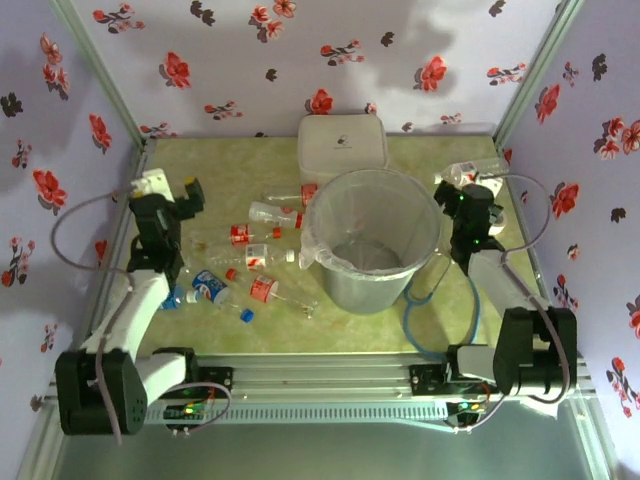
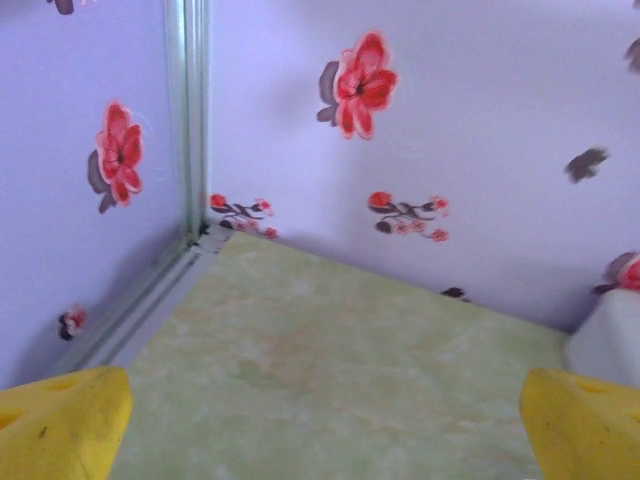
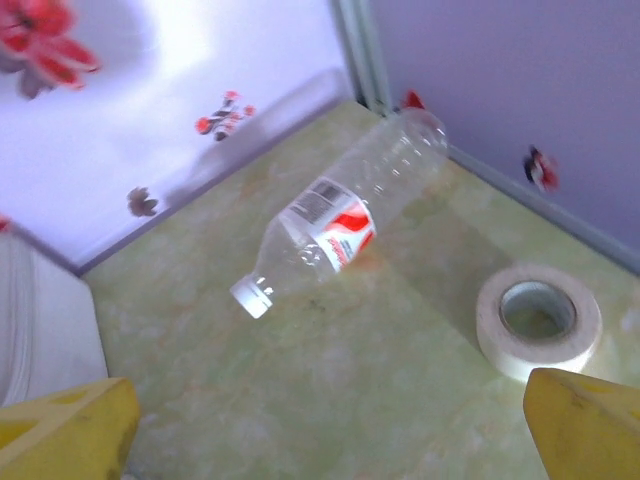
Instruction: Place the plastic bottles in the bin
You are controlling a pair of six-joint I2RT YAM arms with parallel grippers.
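Nothing was picked up yet, so I figured I was right at the start. The left gripper [image 1: 172,192] and right gripper [image 3: 320,430] both hung empty, fingers spread wide. Most bottles [image 1: 250,262] lay on the table left of the bin [image 1: 372,285]. A lone bottle [image 3: 335,225] lay by the far right corner, near a tape roll [image 3: 538,320]. Next move, I reckoned: drop onto one and pinch it. Green marbled tabletop [image 2: 300,350], flowery walls [image 2: 450,100] all round.

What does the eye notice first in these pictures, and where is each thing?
The large grey bin stands in the middle of the table, with a cluster of small plastic bottles lying to its left. One more bottle lies alone in the far right corner, near a roll of tape. Red flowers cover the walls.
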